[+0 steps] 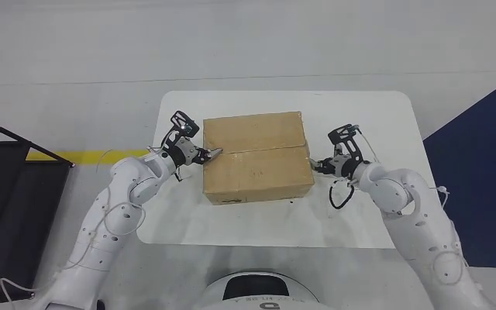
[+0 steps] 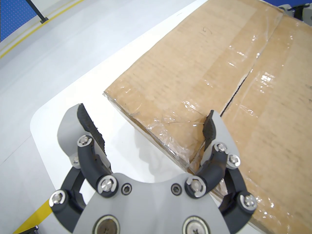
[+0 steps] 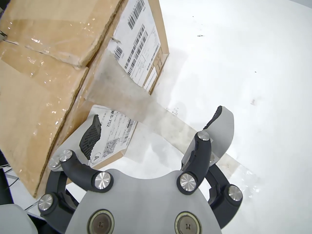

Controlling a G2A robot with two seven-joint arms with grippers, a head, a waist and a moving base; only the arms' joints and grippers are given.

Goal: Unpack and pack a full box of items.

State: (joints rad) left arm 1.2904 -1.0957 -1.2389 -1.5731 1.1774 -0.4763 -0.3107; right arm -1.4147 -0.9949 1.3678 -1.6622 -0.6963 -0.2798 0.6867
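Note:
A closed cardboard box [image 1: 256, 159], its top wrapped in clear tape, sits in the middle of the white table [image 1: 372, 124]. My left gripper [image 1: 211, 153] is at the box's left end and stands open [image 2: 148, 125]. One of its fingers [image 2: 210, 127] rests at the top seam and the other hangs over the table. My right gripper [image 1: 314, 164] is at the box's right end, open [image 3: 156, 125], beside the labelled end face [image 3: 143, 49]. A peeled strip of clear tape [image 3: 136, 103] trails from that face onto the table between the right fingers.
A black frame [image 1: 15, 178] stands on the floor to the left, next to a yellow floor line [image 1: 85, 155]. A blue panel [image 1: 473, 132] is at the right. Bare table surface lies in front of and behind the box.

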